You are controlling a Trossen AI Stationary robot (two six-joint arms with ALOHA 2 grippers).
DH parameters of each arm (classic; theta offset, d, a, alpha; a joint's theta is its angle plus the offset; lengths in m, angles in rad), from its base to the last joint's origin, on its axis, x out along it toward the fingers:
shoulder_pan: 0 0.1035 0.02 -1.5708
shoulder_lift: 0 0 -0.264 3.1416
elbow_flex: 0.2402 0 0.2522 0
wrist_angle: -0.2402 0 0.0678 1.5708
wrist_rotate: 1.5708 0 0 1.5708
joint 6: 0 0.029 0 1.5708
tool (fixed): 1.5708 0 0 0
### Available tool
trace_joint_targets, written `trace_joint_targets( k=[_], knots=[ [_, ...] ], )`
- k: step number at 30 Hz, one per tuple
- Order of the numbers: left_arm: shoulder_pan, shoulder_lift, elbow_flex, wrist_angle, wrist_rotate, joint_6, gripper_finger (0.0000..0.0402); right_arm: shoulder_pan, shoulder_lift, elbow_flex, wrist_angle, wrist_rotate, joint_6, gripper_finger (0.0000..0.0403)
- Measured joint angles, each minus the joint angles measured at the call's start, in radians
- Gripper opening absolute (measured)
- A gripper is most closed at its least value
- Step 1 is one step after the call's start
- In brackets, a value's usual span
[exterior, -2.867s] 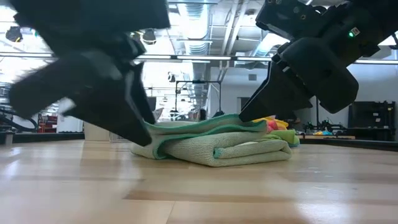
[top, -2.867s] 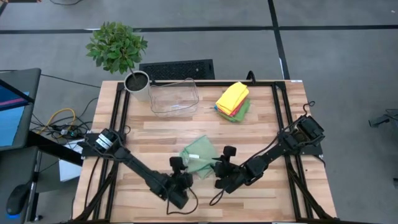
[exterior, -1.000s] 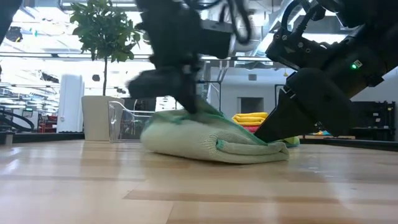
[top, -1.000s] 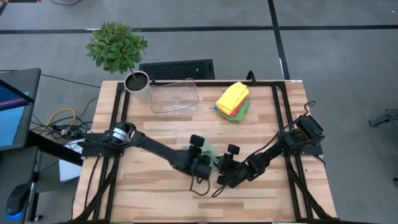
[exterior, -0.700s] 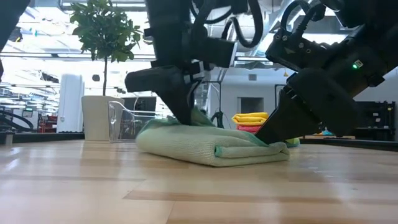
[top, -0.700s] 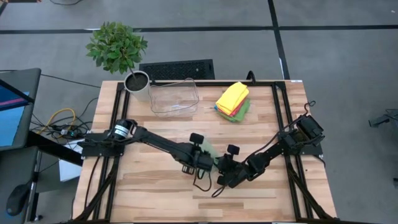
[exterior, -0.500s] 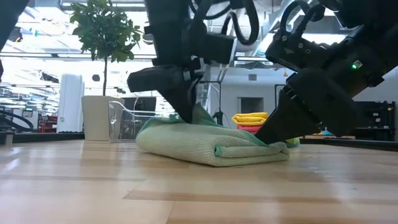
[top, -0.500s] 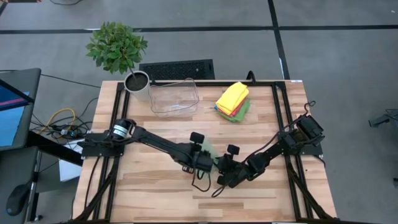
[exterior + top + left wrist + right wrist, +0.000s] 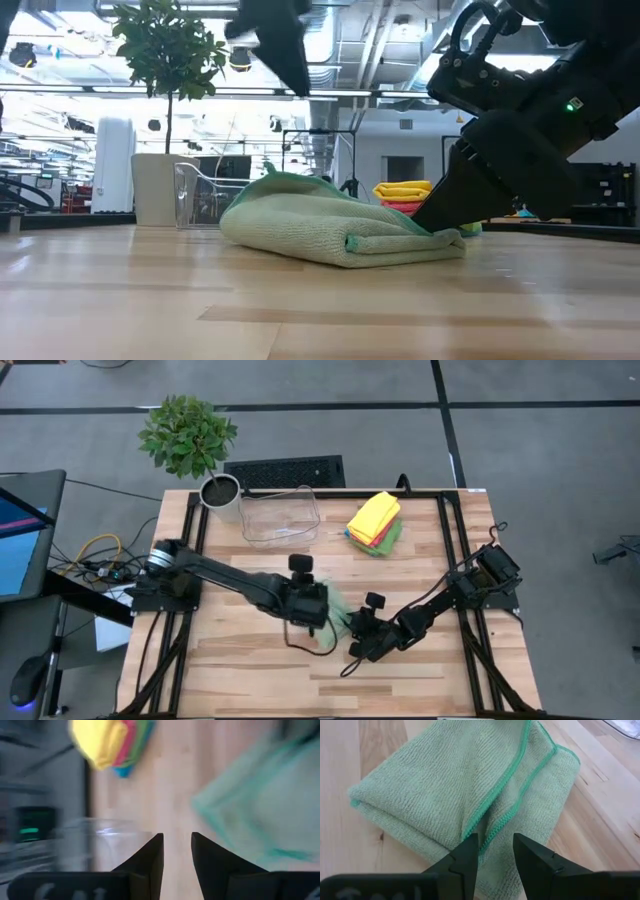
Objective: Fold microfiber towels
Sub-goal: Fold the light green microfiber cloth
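A pale sage green microfiber towel [image 9: 330,230] with a darker green hem lies folded in a low heap on the wooden table; it also shows in the high view [image 9: 338,610] and the right wrist view [image 9: 435,795]. My left gripper [image 9: 177,850] is open and empty, raised above the towel [image 9: 285,40]. My right gripper [image 9: 496,852] is open at the towel's right end [image 9: 435,222], a finger on either side of two hemmed edges. My right gripper's open fingertips [image 9: 470,850] stand on the towel's right end, either side of the two hemmed edges [image 9: 492,832] running between them. The fingers slant down from the table's right. The towel lies flat on the table, folded in several layers.
A stack of folded towels, yellow on top [image 9: 375,520], lies at the far right. A clear plastic bin [image 9: 280,515] and a potted plant [image 9: 220,495] stand at the far left. Bare wood lies near and left of the towel.
My left gripper, which was down on the top of the folded towel, has risen clear of it and gone a little toward the far side. The towel stays folded on the table. My right gripper has kept still.
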Motion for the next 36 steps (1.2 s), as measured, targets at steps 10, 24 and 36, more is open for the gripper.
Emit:
trace_joint_targets(
  k=[10,24,36],
  knots=[
    [-0.130,-0.106,-0.416,0.381,0.206,-0.099,0.0007,0.000,0.000,0.000,-0.007,0.000,0.003,0.0148],
    [-0.042,-0.098,-0.530,0.650,0.146,-0.023,0.0000,0.000,0.000,0.000,-0.005,0.001,0.003,0.0147],
    [0.009,-0.098,-0.573,0.772,0.179,0.024,0.0000,0.060,-0.147,-0.002,-0.068,0.199,0.005,0.0141]
  ],
)
